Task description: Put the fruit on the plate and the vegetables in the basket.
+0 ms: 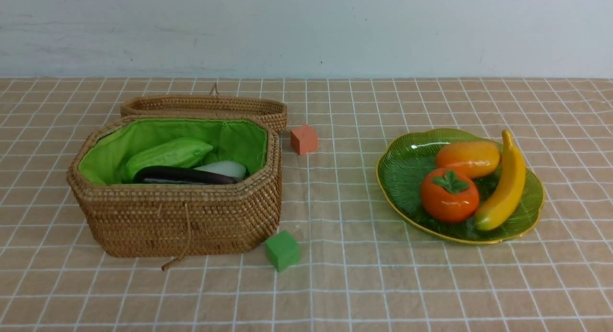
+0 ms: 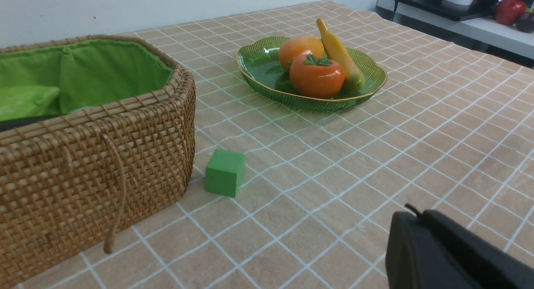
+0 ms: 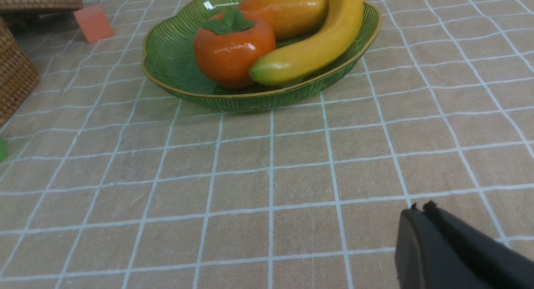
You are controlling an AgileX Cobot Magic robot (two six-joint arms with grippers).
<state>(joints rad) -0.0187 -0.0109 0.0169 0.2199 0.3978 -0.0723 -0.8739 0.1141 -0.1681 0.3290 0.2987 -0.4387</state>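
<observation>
The green ribbed plate (image 1: pixel 402 178) on the right holds three fruits: an orange persimmon (image 1: pixel 449 196), a mango (image 1: pixel 468 158) and a banana (image 1: pixel 505 188). On the left, the open wicker basket (image 1: pixel 182 217) with green lining holds a light green gourd (image 1: pixel 168 154), a dark purple eggplant (image 1: pixel 184 175) and a white radish (image 1: pixel 225 168). No carrot shows. Neither gripper appears in the front view. My left gripper (image 2: pixel 413 214) is shut and empty above the cloth, well short of the basket (image 2: pixel 83 164). My right gripper (image 3: pixel 419 209) is shut and empty, short of the plate (image 3: pixel 175 59).
A small orange cube (image 1: pixel 303 139) sits right of the basket's lid (image 1: pixel 206 106). A small green cube (image 1: pixel 282 250) lies at the basket's front right corner. A checked tan cloth covers the table. A side shelf with red objects (image 2: pixel 510 10) stands beyond the table's edge.
</observation>
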